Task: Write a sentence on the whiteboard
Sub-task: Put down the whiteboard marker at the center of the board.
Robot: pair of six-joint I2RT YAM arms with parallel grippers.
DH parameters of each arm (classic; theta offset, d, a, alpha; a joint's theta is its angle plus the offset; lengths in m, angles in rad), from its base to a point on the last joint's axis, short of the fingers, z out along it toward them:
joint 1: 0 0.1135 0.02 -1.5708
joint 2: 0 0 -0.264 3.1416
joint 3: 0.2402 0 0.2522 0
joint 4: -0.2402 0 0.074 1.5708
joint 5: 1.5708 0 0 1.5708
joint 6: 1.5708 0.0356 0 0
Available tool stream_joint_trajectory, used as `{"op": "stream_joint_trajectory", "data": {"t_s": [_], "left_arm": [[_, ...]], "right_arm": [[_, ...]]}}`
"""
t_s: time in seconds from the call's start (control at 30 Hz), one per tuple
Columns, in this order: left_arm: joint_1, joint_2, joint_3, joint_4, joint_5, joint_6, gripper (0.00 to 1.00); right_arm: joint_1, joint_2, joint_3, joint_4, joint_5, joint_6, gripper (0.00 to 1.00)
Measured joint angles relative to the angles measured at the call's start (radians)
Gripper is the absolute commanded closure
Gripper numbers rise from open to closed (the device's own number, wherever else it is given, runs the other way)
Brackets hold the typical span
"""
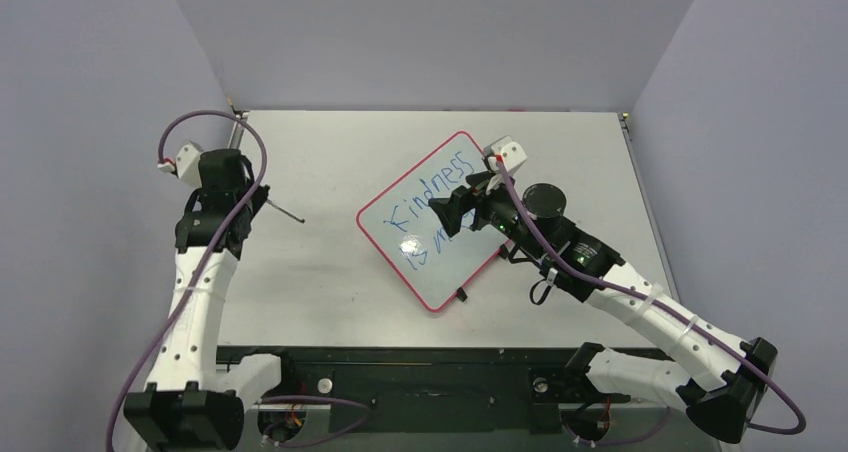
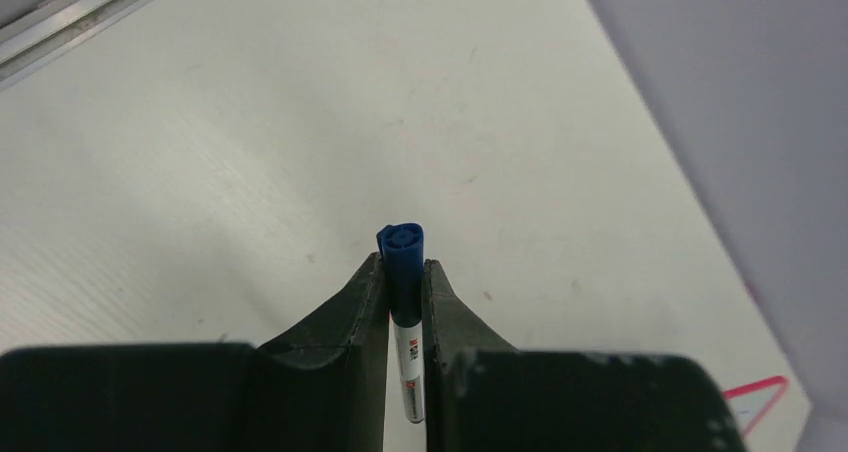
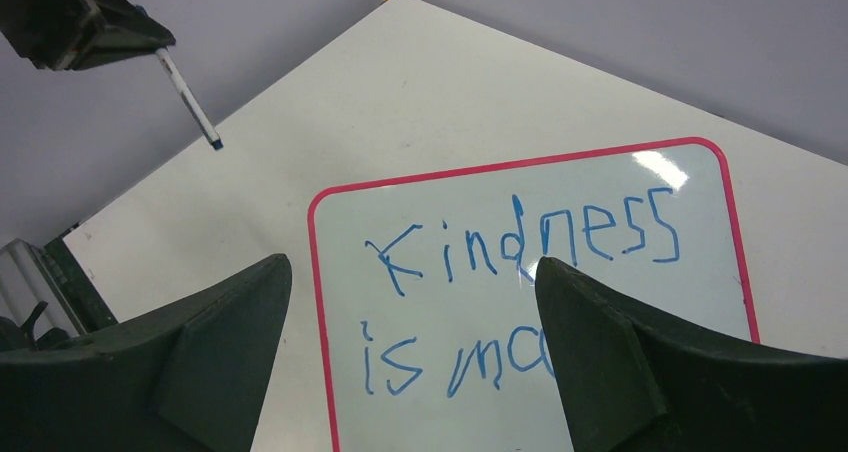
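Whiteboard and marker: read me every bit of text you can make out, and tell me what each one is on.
"Kindness": top line of the blue handwriting on the whiteboard.
"is ma": second line of it; whatever follows is hidden behind a finger of the right gripper.
Marker in the left gripper: red and dark print on the barrel, too small to read.

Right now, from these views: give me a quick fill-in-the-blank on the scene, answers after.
1. The left gripper is shut on a ___.
2. The right gripper, over the whiteboard, is ___.
3. The whiteboard's rim is ___.
4. The sentence starts with the word ___.
Answers: marker; open; red; Kindness.
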State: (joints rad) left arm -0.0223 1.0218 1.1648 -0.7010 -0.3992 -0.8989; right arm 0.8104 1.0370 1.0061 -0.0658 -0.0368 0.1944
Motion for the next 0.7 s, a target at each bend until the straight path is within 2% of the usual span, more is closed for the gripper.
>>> {"op": "stream_joint_trajectory", "data": {"t_s": [0.13, 0.3, 0.7], "left_arm": [[0.083, 0.119, -0.092, 0.018, 0.137, 0.110, 1.00], [0.094, 0.270, -0.200, 0.066, 0.257, 0.188, 1.00], [-0.043, 0.455, -0.246, 0.190, 0.278, 0.225, 1.00]], "right_arm": [[0.000, -0.003, 0.000, -0.011, 0.011, 0.000, 0.12], [0.000, -0.008, 0.000, -0.019, 0.015, 0.000, 0.12], [0.000, -0.008, -0.012, -0.027, 0.051, -0.002, 0.11]]}}
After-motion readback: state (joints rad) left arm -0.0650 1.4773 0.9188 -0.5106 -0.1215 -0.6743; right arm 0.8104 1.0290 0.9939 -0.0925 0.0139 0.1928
